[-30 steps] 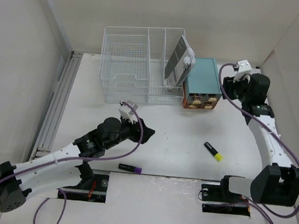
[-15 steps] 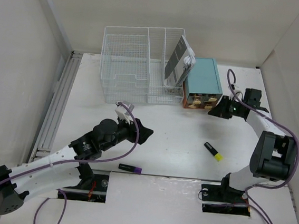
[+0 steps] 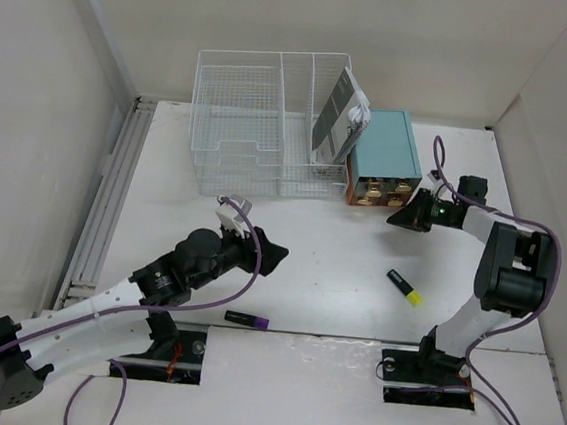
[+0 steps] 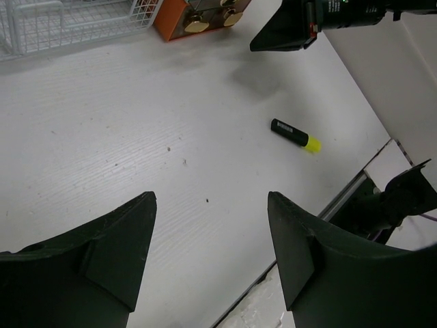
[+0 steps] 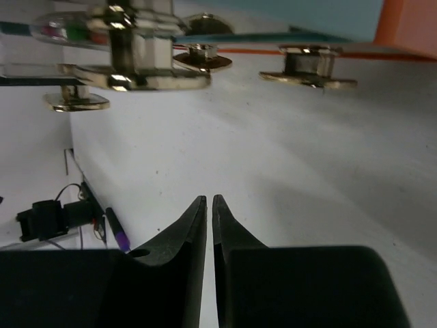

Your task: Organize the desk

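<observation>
A broad white desk (image 3: 336, 288) fills the overhead view. Pale walls stand on three sides, and a ribbed metal rail (image 3: 109, 196) runs along the desk's left edge.

Two arms are mounted at the desk's near edge. The left arm (image 3: 125, 293) reaches diagonally toward the middle. The left jaws hang above bare desk in front of the wire basket, spread wide and holding nothing. The right arm (image 3: 505, 264) folds back over itself at the right side. The right jaws sit low, near the orange front of the teal box and pointing left past it. They are almost closed, with only a thin slit between them and nothing gripped.

A white wire basket (image 3: 262, 120) with several compartments stands at the back. A grey and white booklet (image 3: 338, 117) leans upright in its right compartment. Just beside the basket on the right sits a teal box (image 3: 385, 147) with an orange front and brass knobs (image 3: 386, 194).

A black highlighter with a yellow cap (image 3: 405, 288) lies right of centre on the desk. A black marker with a purple cap (image 3: 247, 320) lies near the front edge, close to the left arm.
</observation>
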`<control>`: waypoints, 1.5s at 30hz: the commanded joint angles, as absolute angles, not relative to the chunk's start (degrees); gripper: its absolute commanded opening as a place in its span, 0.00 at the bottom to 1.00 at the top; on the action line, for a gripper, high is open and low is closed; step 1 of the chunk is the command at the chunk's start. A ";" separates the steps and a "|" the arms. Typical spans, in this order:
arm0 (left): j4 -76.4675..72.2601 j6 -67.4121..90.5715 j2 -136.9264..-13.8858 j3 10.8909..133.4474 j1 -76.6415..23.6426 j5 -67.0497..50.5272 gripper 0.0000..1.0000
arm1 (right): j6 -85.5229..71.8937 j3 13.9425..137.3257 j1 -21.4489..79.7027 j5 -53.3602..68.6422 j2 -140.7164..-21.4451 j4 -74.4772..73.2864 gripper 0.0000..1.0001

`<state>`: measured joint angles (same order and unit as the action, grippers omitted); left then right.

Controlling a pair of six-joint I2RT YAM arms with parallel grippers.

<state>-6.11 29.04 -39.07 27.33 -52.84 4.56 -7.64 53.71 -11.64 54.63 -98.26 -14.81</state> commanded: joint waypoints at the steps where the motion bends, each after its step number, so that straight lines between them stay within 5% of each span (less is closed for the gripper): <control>1: -8.79 29.36 -38.67 26.20 -53.09 4.92 0.63 | -8.44 58.09 -11.95 61.44 -98.09 -9.67 0.12; 9: -8.79 29.36 -38.67 26.19 -53.09 4.92 0.63 | -6.52 59.41 -7.22 59.25 -93.44 -8.61 0.12; 31: -8.79 29.36 -37.62 26.19 -53.09 4.39 0.63 | 0.35 65.30 9.13 22.33 -88.07 -5.54 0.11; 45: -8.26 29.36 -36.47 25.66 -53.09 4.39 0.63 | 12.30 61.18 5.81 47.45 -81.31 -20.21 0.10</control>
<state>-6.15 29.04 -37.32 26.17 -52.84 4.56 9.02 62.39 8.05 40.69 -86.08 -17.91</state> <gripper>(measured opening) 0.629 0.098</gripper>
